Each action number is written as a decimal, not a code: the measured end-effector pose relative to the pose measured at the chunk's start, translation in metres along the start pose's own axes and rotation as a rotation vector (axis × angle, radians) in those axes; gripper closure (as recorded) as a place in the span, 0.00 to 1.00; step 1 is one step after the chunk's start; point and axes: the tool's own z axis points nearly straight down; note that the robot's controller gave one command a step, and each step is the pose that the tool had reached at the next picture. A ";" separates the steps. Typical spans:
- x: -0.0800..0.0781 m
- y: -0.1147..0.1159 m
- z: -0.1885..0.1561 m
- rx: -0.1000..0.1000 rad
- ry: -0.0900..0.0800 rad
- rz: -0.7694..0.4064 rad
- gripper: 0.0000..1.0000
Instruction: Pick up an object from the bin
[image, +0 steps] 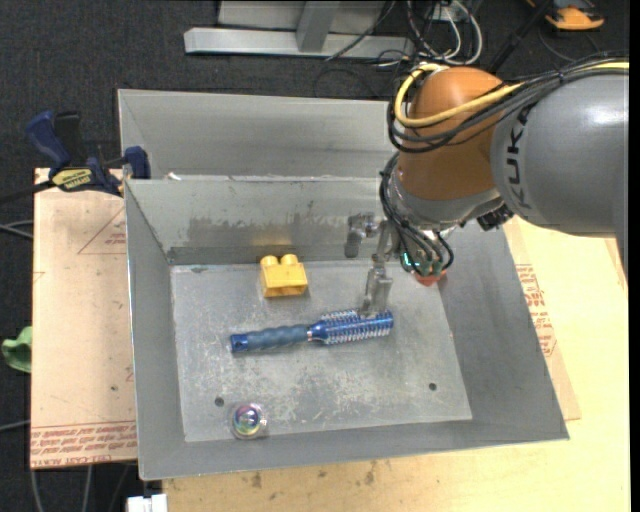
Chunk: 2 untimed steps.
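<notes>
Arm comes in from the right of the view, orange wrist cover (452, 112) sits over the bin's far-right part with yellow cables looped round it.

Fingers (378, 288) are down inside the grey metal bin (330, 400), right of centre, pointing at the floor. They stand apart: one sits higher and further back near the rear wall, the other reaches lower toward the near side. Nothing is between them.

Closest thing: blue brush (312, 333), lying flat on the bin floor, roughly level across the view.
- Its bristle head is the right end, just below the lower finger's tip.
- Can't tell if the tip touches the bristles or hangs just above them.
- The handle runs away from the fingers to the left, tilted slightly toward the near side.

Other things in the bin:
- Yellow studded building block (283, 275), left of the fingers, near the rear wall, about level with them. Apart from the brush, on its far side.
- Small shiny ball (248, 421), well apart from the fingers, down toward the near-left corner, past the handle end of the brush.

No heap; all three things lie separate on the floor. The brush is not gripped or lifted.
</notes>
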 end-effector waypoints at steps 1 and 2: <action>0.064 -0.022 0.113 0.001 0.000 -0.080 0.00; 0.069 0.019 0.115 -0.001 -0.007 -0.129 0.00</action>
